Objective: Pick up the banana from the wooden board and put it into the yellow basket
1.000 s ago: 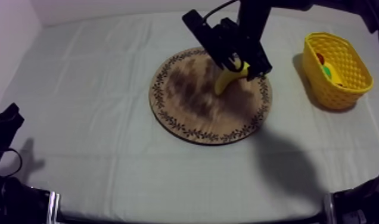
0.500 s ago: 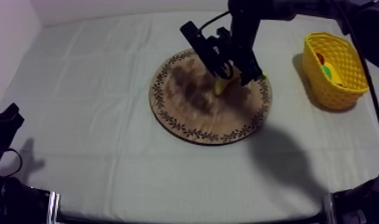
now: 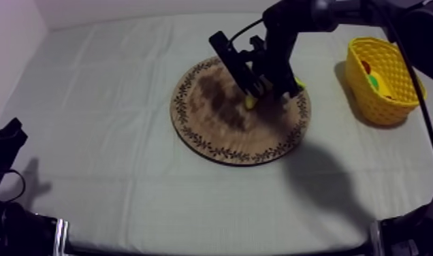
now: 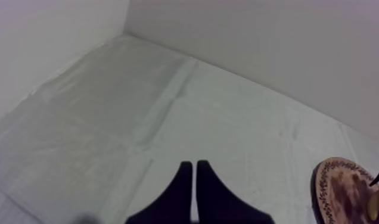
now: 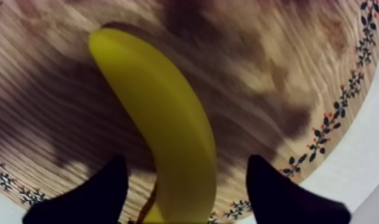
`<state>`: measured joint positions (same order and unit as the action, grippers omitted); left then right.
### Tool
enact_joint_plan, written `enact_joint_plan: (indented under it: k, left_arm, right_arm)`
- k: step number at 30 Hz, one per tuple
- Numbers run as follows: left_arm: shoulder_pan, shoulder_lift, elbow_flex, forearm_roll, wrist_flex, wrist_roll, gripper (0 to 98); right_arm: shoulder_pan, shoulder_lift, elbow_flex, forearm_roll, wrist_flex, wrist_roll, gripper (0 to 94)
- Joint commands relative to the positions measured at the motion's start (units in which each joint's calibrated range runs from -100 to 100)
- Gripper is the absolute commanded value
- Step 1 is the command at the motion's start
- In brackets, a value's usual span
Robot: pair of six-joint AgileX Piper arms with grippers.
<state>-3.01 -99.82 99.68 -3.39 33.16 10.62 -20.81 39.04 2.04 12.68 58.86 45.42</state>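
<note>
Banana [image 5: 162, 119] on board [image 3: 212, 129], basket [image 3: 381, 107] right.

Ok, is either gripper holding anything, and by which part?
Nothing is held. The right gripper is open astride the banana on the wooden board; the left gripper is shut on nothing.

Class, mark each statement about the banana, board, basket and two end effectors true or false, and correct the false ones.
1. The banana lies on the wooden board. True.
2. The right end effector is shut on the banana. False: its fingers stand open, one either side of it.
3. The yellow basket stands on the board. False: it stands on the cloth, apart from the board.
4. The left end effector is shut on nothing. True.
</note>
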Motion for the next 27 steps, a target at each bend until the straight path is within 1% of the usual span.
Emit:
enact_joint_plan:
  k: [1, 11, 14, 21, 27]
  left_arm:
    - [0.01, 0.00, -0.01, -0.01, -0.01, 0.00, 0.1]
    - [0.01, 0.00, -0.01, -0.01, -0.01, 0.00, 0.1]
    - [0.01, 0.00, -0.01, -0.01, -0.01, 0.00, 0.1]
    - [0.01, 0.00, -0.01, -0.01, -0.01, 0.00, 0.1]
    - [0.01, 0.00, -0.01, -0.01, -0.01, 0.00, 0.1]
  right_arm:
    - [-0.14, -0.06, 0.01, 0.11, -0.09, 0.01, 49.0]
    - [-0.28, 0.07, 0.34, 0.54, -0.78, -1.02, 24.8]
    - [-0.12, 0.14, 0.47, 0.57, -1.24, -1.49, 20.1]
    - [-0.05, -1.02, 0.88, 0.32, -1.27, -1.79, 12.6]
    - [-0.23, -4.19, 3.06, 0.53, -0.93, -1.46, 11.1]
